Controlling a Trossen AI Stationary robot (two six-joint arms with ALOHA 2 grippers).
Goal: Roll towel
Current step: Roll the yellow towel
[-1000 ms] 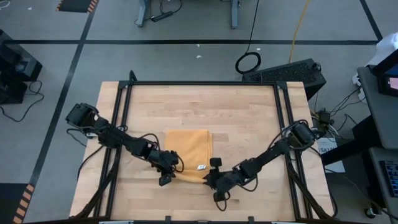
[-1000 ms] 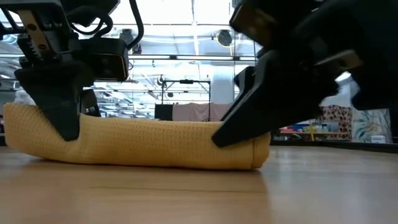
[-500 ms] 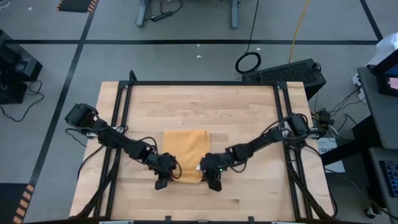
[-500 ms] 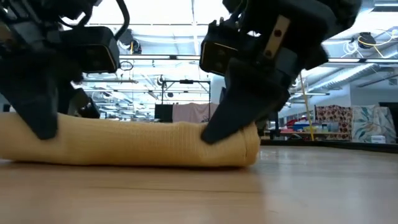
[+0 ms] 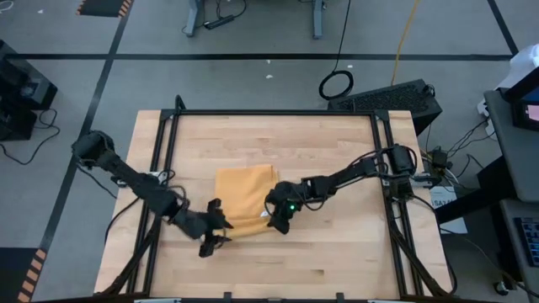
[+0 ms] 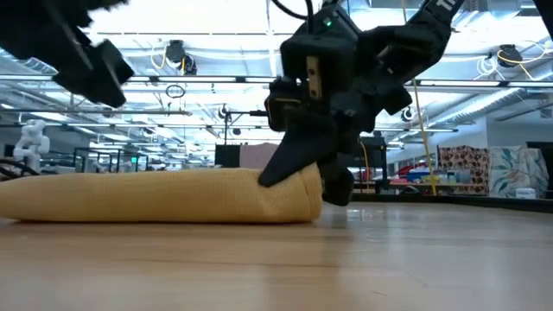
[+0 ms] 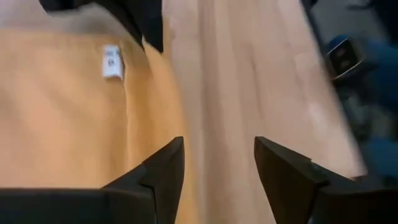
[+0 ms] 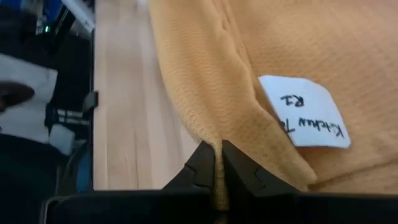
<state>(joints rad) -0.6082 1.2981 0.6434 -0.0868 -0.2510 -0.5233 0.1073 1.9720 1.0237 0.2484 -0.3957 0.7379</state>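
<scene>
- Left gripper [image 5: 212, 236] at the near left corner of the cloth, just off its edge and above the table [image 5: 337, 151]; fingers [image 7: 163, 167] spread apart with bare wood and a strip of cloth edge between them, grasping nothing. Judged as freed so as to take a fresh hold lower on the roll.
- Towel [image 5: 243, 195] in the middle of the table, slightly toward the near side, mustard-yellow, partly rolled: flat part toward the far side, thick rolled edge along the near side, seen in the low view as a long low bolster [image 6: 164, 195] resting on the wood. White tag [image 8: 306, 112] facing up by the near right corner.
- Right gripper [image 5: 278, 220] at that near right corner, clenched on a pinched fold of the cloth [image 8: 214, 149], tips pressed together with fabric between. Probably held so to keep the roll from springing open while the other side is free.
- Risk, as a guess: only one end pinned, so likely to skew or loosen on the left.
</scene>
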